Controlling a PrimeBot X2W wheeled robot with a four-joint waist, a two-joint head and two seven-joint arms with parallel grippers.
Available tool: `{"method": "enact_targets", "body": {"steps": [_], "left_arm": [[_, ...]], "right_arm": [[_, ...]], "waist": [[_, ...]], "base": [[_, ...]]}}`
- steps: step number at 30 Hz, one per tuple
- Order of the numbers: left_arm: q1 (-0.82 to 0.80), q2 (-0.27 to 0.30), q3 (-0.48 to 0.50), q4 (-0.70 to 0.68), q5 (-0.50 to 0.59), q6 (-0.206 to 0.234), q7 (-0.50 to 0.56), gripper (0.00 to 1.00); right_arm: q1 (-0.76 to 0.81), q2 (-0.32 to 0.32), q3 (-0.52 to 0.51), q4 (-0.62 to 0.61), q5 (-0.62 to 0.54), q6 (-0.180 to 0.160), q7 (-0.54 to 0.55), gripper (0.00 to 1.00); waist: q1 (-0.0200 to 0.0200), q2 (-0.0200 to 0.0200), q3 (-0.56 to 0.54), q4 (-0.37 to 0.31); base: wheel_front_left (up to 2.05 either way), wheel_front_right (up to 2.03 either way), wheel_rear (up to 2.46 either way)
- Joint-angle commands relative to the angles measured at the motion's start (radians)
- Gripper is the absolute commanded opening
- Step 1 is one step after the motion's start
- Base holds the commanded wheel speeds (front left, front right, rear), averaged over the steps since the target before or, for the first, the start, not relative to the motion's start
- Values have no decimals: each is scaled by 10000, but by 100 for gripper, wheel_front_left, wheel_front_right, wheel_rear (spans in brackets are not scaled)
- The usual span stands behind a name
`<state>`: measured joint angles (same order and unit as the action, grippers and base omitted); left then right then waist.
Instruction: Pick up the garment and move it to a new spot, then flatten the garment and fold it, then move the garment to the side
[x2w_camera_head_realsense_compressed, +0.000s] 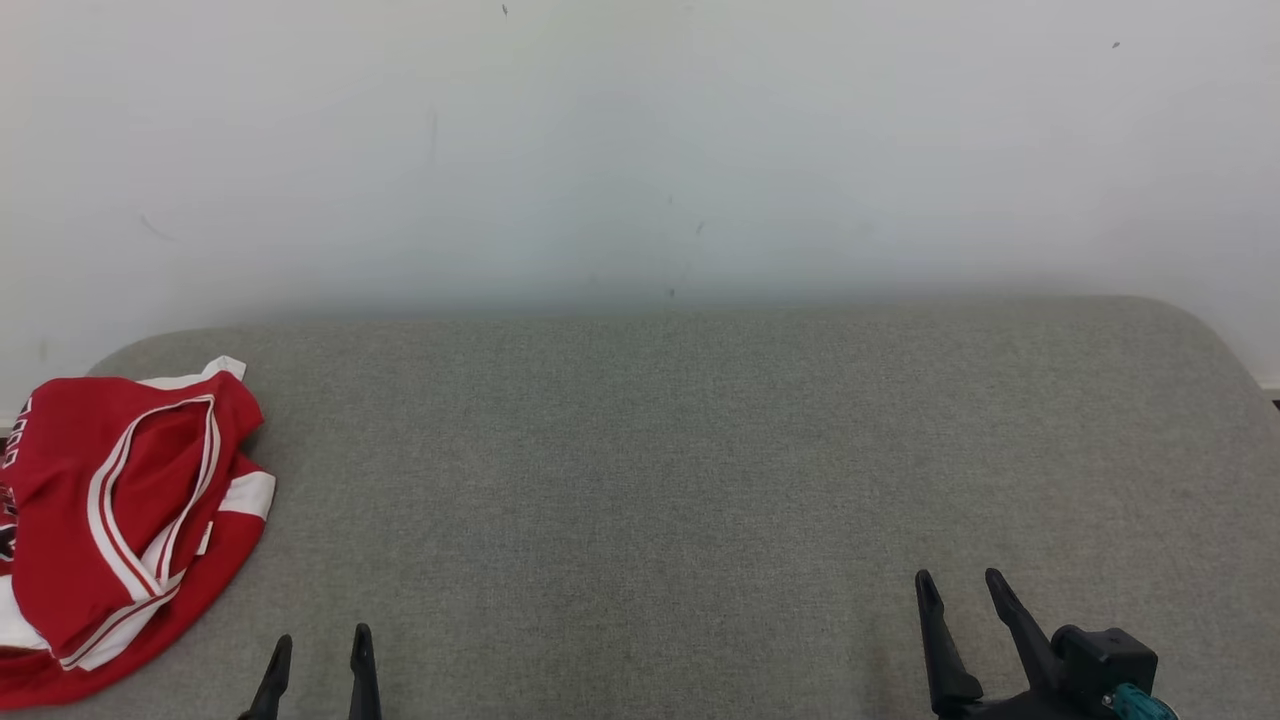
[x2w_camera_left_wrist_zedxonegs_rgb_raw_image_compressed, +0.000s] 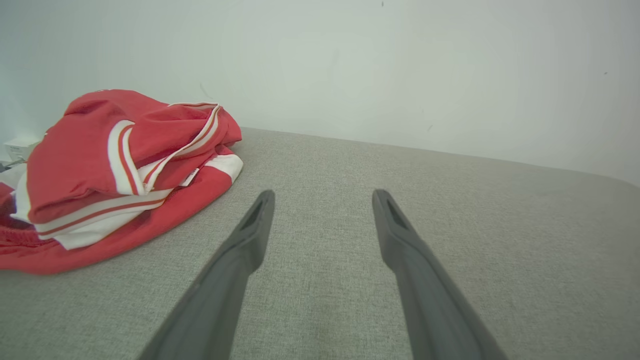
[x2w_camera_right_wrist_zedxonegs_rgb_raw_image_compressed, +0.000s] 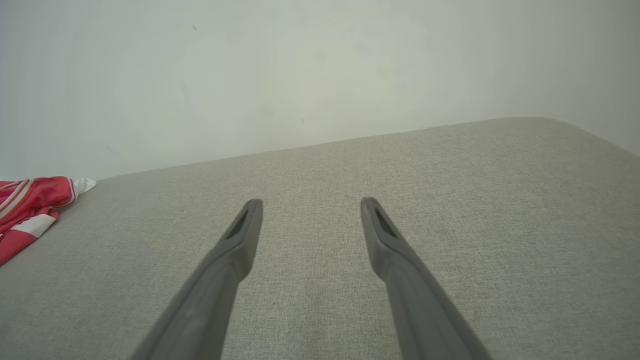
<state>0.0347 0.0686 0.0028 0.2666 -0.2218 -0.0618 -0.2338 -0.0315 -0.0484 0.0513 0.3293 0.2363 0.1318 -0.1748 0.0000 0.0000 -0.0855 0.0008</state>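
Grey cushion and white wall in front of you

You are looking at a grey woven cushion with rounded far corners, set against a plain white wall. The wall has a few small dark specks. In your left wrist view, a small pale box sits low by the wall.

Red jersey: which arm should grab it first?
Left. The red jersey lies bunched at the left edge of the grey fabric surface, close beside the left gripper, jaws open and empty. The right gripper, also open, sits far across the surface.

Nothing legible — print on the garment unreadable.
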Motion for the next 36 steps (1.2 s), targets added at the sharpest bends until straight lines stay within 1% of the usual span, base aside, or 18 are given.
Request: {"method": "enact_targets", "body": {"steps": [1, 14, 28, 32, 36], "left_arm": [[95, -59, 50, -103, 77, -52, -94, 100], [246, -143, 65, -48, 867, -58, -327, 100], [129, -173, 116, 88, 721, -127, -321, 100], [99, -173, 141, 113, 799, -137, -321, 100], [118, -173, 188, 153, 789, -146, -323, 100]], "right_arm": [[81, -30, 14, -24, -256, -18, -48, 100], [126, -33, 49, -31, -1200, -21, -163, 100], [134, -31, -42, -9, -1189, -21, -195, 100], [143, -30, -41, -16, -1216, -21, -206, 100], [218, -28, -82, -38, -1225, -21, -209, 100]], "waist": [[0, 0, -21, 12], [0, 0, -125, 26], [0, 0, -118, 54], [0, 0, -144, 183], [0, 0, -189, 524]], "base": [[0, 0, 0], [0, 0, 0], [0, 0, 0], [0, 0, 0], [0, 0, 0]]}}
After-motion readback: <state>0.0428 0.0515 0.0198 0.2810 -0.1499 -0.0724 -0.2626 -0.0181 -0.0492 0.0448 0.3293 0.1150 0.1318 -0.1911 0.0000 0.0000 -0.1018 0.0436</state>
